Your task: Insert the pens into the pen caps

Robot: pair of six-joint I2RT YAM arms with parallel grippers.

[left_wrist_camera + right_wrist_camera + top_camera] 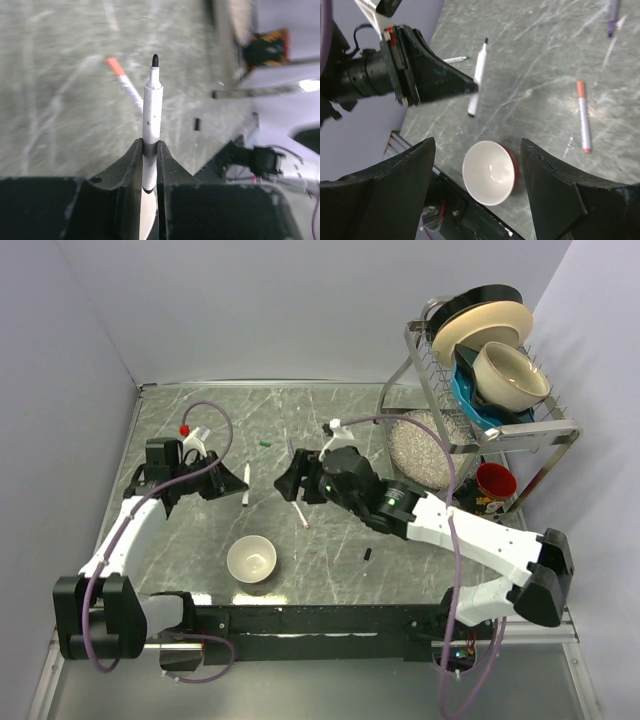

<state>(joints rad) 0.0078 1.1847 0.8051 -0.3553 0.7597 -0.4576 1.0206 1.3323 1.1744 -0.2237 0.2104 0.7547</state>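
My left gripper is shut on a white pen whose bare black tip points away from the fingers. The top view shows that gripper and its pen at the table's left. A second pen with an orange-red end lies flat on the table near the middle, also seen as the orange-red pen. A third thin pen shows behind the left gripper. A green cap and a black cap lie loose. My right gripper hangs open and empty above the table, near the left one.
A white bowl with a red outside stands near the front edge, below my right gripper. At the back right are a dish rack with plates and bowls, a round grey mat and a red cup.
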